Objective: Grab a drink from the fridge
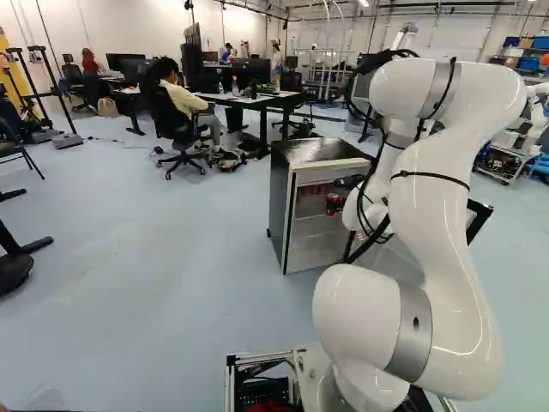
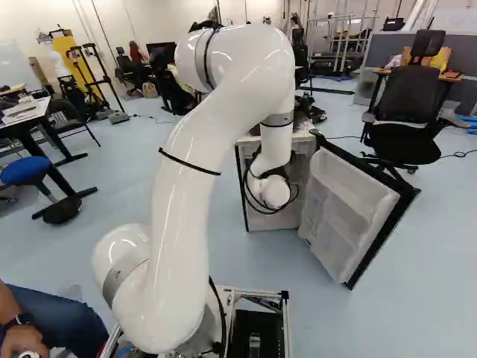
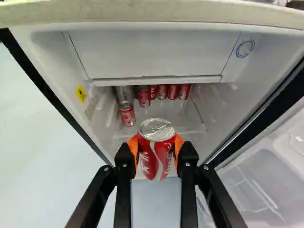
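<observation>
At the open front of the fridge [image 1: 279,202], my gripper [image 1: 347,182] shows in the left base view, with a red can [image 1: 334,204] at it. The wrist view has the gripper [image 3: 156,152] shut on that red can [image 3: 156,154], its orange pads pressing from both sides. The can's silver top is visible. Beyond it, inside the fridge [image 3: 156,57], several red cans [image 3: 144,97] stand on the shelf near a silver can [image 3: 125,94]; one red can [image 3: 127,116] stands closer to the front. The right base view hides the gripper behind the arm.
The fridge door [image 2: 346,209] stands wide open, right of the arm in the right base view. An office chair [image 2: 406,112] is behind it. Desks [image 1: 257,99] and a seated person are beyond the fridge. Another robot [image 1: 536,120] stands at the far right.
</observation>
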`<state>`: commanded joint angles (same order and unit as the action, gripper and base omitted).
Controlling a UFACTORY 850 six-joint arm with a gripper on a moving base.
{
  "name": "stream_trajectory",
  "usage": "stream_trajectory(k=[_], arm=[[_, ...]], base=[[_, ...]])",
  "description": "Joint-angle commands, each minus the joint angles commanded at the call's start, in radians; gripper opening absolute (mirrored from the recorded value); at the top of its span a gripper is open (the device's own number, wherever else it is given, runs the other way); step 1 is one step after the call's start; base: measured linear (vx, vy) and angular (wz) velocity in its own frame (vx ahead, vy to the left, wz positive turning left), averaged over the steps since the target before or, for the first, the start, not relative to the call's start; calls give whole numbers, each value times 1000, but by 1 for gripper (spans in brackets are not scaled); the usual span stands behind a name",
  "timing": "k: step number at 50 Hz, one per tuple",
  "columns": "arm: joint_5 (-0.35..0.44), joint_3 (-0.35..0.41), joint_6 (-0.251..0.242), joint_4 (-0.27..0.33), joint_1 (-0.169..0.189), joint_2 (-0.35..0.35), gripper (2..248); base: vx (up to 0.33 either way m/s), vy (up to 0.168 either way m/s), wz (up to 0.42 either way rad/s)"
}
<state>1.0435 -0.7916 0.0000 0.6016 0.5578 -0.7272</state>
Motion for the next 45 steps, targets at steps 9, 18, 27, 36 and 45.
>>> stream_trajectory(k=[9,18,27,36,45], arm=[[0,13,0,0,0,29,95],[-6,26,0,0,0,58,95],[-15,37,0,0,0,86,95],[-33,49,0,-1,0,115,95],[-59,60,0,-6,-1,142,95]], base=[[0,0,0],[0,0,0],[0,0,0],[0,0,0],[0,0,0]])
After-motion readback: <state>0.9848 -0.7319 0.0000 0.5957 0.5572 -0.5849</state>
